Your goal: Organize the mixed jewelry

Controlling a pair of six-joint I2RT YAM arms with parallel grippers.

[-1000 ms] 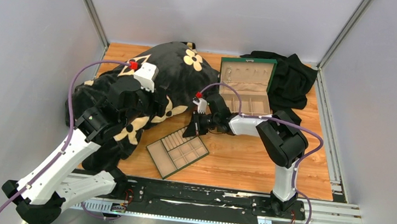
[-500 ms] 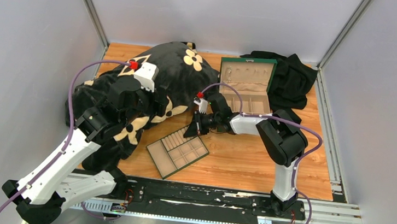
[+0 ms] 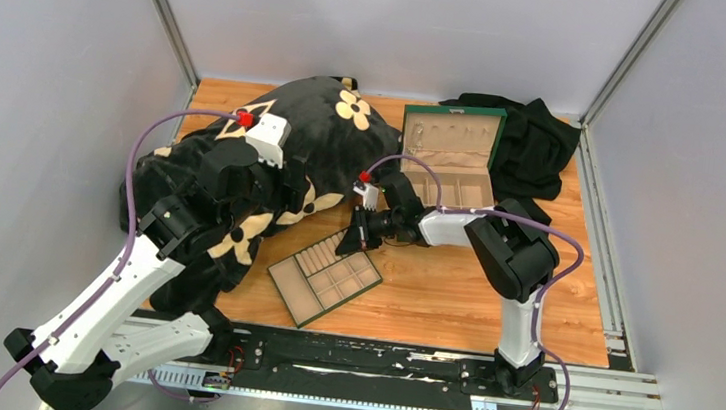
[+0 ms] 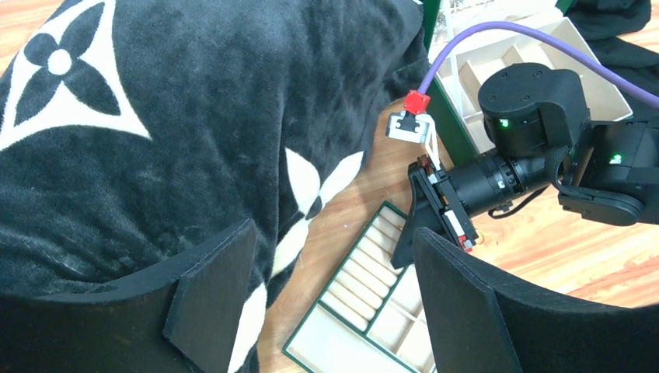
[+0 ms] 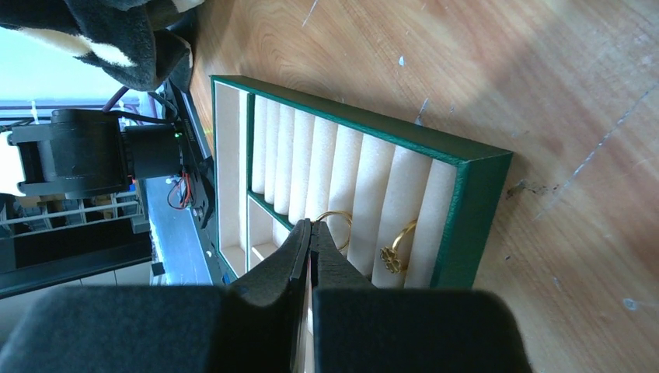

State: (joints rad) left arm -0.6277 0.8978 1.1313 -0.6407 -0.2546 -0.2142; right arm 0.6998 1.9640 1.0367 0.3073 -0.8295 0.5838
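A flat green tray with beige ring rolls lies on the wood. A thin gold ring stands in a slot between the rolls. A gold flower ring sits in the slot beside it. My right gripper is shut, its tips pinched at the thin ring's near edge. From above, the right gripper points down at the tray's far end. My left gripper hangs open above the blanket, holding nothing.
A black plush blanket with beige flower shapes covers the left of the table under the left arm. An open green box with beige lining stands at the back. A black cloth lies to its right.
The right arm has edged slightly left over the tray. Both grippers keep the same opening, and the left arm has not moved.
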